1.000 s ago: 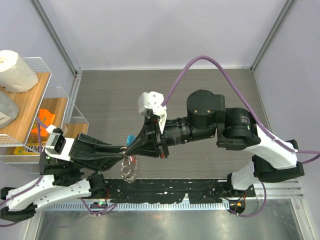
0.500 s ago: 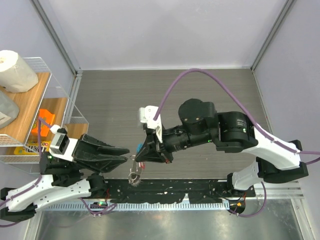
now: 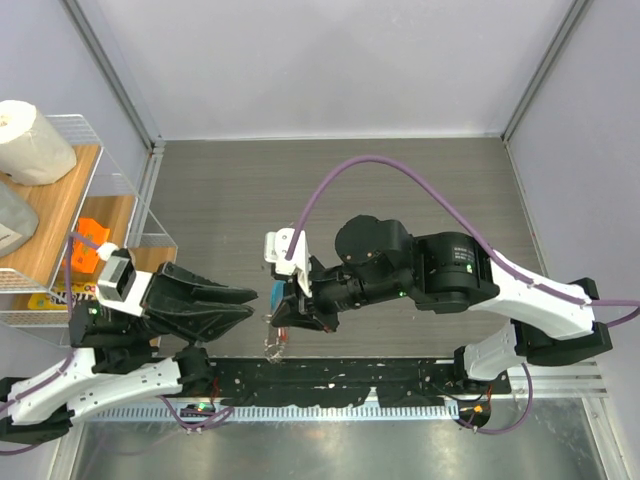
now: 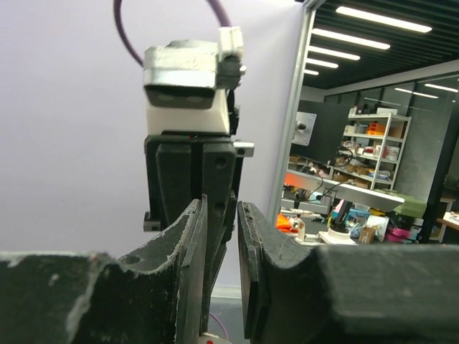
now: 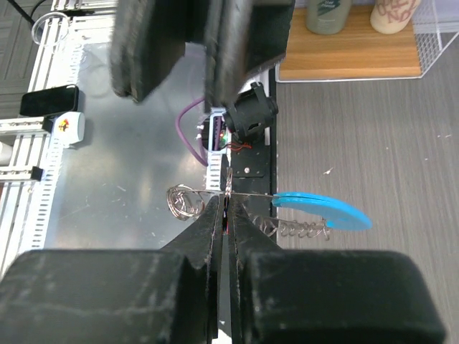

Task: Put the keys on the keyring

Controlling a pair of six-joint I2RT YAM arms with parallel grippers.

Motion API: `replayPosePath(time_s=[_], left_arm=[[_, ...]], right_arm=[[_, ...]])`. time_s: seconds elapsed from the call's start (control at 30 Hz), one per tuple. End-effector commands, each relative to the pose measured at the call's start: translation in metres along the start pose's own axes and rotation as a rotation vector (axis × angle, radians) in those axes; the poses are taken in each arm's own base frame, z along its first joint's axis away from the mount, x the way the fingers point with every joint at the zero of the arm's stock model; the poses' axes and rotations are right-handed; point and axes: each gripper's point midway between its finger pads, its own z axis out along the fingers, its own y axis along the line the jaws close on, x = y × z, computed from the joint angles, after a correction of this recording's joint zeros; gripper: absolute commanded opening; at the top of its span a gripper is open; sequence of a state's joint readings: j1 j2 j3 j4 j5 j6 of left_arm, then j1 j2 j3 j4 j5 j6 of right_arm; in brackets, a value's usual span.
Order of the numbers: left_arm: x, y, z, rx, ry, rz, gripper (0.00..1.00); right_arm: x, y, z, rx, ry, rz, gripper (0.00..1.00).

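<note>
And the left gripper has stayed almost still, jaws parted and empty, so the keyring now hangs from the clamped-shut right gripper alone, just beside the left gripper's tips, red key dangling there too, threaded or not, I can't tell.

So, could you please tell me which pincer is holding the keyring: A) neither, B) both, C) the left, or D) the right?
D: the right pincer is shut on the keyring, while the left pincer stands open.
</note>
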State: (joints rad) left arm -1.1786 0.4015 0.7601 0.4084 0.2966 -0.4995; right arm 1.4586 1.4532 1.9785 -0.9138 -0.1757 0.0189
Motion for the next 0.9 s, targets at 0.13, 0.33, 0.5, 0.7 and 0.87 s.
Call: replayPosePath(time_s=[0.13, 0.33, 0.5, 0.7, 0.87], left_arm=[[-0.002, 0.01, -0.002, -0.101, 0.045, -0.055, 0.29], [0.01, 0.012, -0.004, -0.122, 0.12, -0.084, 0.29], [0.019, 0.013, -0.005, -0.129, 0.167, -0.103, 0.29], [0.025, 0.011, -0.007, -0.117, 0.193, -0.114, 0.29], [0.027, 0.008, -0.006, -0.097, 0.205, -0.113, 0.26]], right_arm=[[-0.046, -0.001, -0.021, 0.051, -0.136, -0.074, 0.06], [-0.046, 0.0, -0.02, 0.047, -0.132, -0.077, 0.06], [-0.047, 0.0, -0.019, 0.045, -0.138, -0.076, 0.06], [-0.052, 0.002, -0.019, 0.035, -0.153, -0.076, 0.06], [-0.056, 0.002, -0.018, 0.035, -0.164, -0.073, 0.06]])
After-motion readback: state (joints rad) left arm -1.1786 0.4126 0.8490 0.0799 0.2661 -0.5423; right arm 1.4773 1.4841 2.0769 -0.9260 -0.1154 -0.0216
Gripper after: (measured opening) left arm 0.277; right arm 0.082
